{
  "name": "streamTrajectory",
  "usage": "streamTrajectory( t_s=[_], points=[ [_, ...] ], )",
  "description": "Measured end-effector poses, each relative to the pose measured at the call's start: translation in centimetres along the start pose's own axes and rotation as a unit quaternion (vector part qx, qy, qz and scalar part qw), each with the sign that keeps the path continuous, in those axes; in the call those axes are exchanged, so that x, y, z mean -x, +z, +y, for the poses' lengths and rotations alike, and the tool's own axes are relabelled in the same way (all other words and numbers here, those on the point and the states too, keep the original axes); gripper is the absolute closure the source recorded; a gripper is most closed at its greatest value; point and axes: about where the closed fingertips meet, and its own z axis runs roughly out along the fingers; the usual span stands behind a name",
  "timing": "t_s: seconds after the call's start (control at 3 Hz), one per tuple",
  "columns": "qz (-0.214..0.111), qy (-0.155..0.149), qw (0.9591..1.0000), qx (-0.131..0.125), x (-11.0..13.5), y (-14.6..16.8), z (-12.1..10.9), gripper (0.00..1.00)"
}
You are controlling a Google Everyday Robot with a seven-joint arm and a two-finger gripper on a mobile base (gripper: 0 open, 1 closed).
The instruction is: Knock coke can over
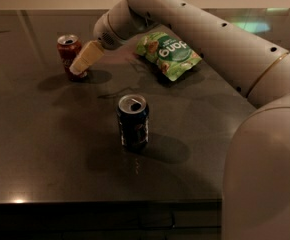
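Observation:
The coke can (67, 50), red with a silver top, stands upright at the back left of the dark table (45, 149). My gripper (77, 68) reaches in from the right on a long white arm. Its cream-coloured fingers (86, 57) lie against the can's right side, at its upper half.
A dark blue can (133, 122) stands upright in the middle of the table. A green snack bag (168, 53) lies at the back, right of the gripper. My arm's large white link (265, 174) fills the right front. The table's front edge runs along the bottom.

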Motion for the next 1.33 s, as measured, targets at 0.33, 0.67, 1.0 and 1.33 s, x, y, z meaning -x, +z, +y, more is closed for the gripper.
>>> streamTrajectory(
  t_s=[0.33, 0.67, 1.0, 1.33],
  points=[
    [0.003, 0.000, 0.9997, 0.023, 0.4, 1.0, 1.3, 0.00],
    [0.008, 0.002, 0.9992, 0.039, 0.6, 1.9, 2.4, 0.00],
    [0.015, 0.011, 0.9991, 0.037, 1.1, 2.8, 2.4, 0.18],
    [0.019, 0.029, 0.9990, 0.027, 1.7, 3.4, 1.8, 0.41]
  ],
)
